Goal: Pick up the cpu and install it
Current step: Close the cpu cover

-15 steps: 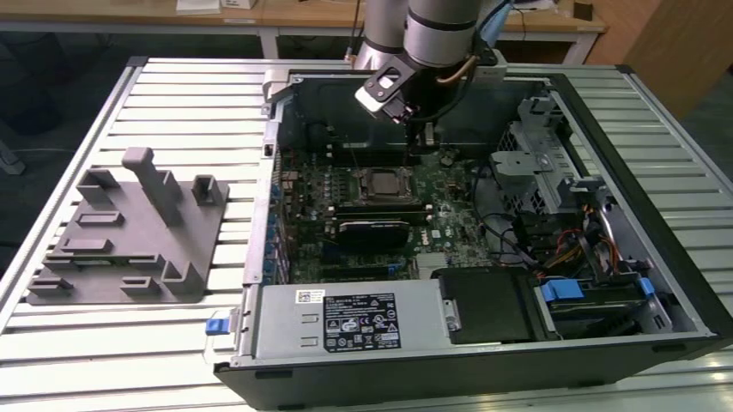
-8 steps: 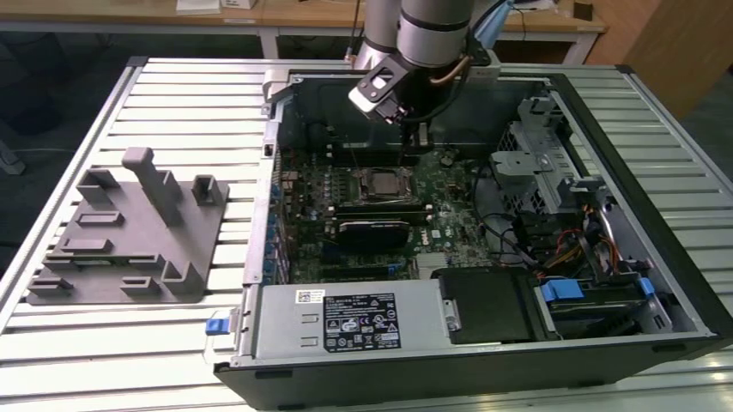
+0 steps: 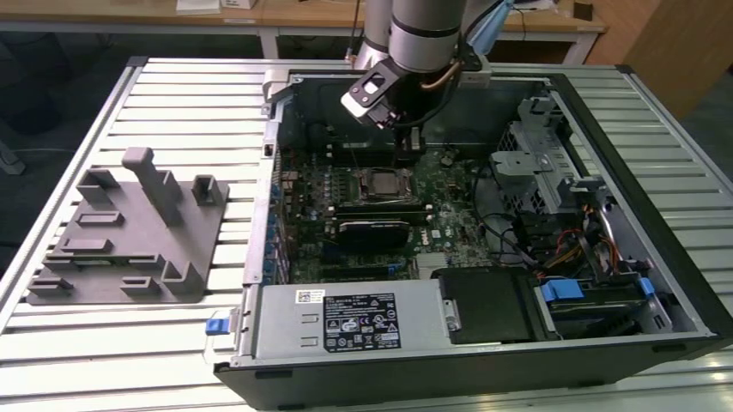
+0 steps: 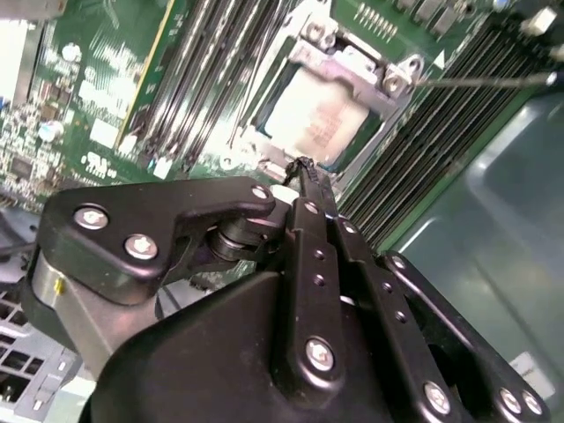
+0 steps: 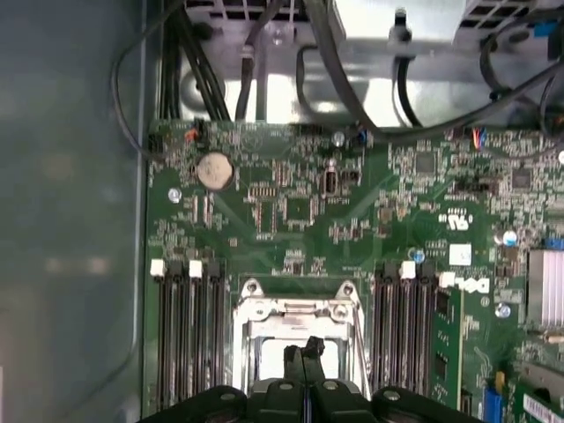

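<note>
Black gripper (image 4: 304, 166), clenched, above pale silver square cpu (image 4: 317, 119) in mobo socket (image 4: 354, 67); black PC (image 3: 458, 365) on slatted aluminium table (image 3: 172, 94) w/ wooden desks (image 3: 309, 13) behind

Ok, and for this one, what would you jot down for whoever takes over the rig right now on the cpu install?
State of the gripper: jaws shut, nothing seen between them, poised low over the socket inside the open computer case.
Where things are: the cpu lies in the motherboard socket, pale top up, with the metal socket frame around it. Whether the gripper touches it cannot be told.
Done: pick-up and placement in the socket, judging by where the cpu lies.
Left: flat seating and latching of the frame cannot be confirmed from these views.
</note>
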Motion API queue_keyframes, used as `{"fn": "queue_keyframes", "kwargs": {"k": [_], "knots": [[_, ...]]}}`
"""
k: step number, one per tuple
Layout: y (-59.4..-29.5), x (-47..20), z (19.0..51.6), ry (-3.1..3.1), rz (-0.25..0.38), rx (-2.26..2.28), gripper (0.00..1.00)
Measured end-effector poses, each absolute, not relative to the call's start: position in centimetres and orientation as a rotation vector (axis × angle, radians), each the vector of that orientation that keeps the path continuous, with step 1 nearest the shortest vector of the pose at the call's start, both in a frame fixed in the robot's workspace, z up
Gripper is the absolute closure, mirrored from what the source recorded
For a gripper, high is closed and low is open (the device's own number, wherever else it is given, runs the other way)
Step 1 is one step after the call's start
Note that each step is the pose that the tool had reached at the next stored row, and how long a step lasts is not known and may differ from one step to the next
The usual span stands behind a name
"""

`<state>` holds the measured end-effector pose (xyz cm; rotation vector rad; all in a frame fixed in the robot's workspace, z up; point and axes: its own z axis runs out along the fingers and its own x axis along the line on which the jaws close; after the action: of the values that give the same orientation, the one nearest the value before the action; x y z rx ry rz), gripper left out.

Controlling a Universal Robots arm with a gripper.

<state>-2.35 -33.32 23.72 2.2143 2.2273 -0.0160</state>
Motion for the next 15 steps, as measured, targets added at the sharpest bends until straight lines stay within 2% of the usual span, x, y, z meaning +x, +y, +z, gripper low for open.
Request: {"fn": "queue_keyframes", "kwargs": {"k": [15], "knots": [[-33.5, -3.6, 22.9, 2.227, -0.016, 2.215, 0.89]]}}
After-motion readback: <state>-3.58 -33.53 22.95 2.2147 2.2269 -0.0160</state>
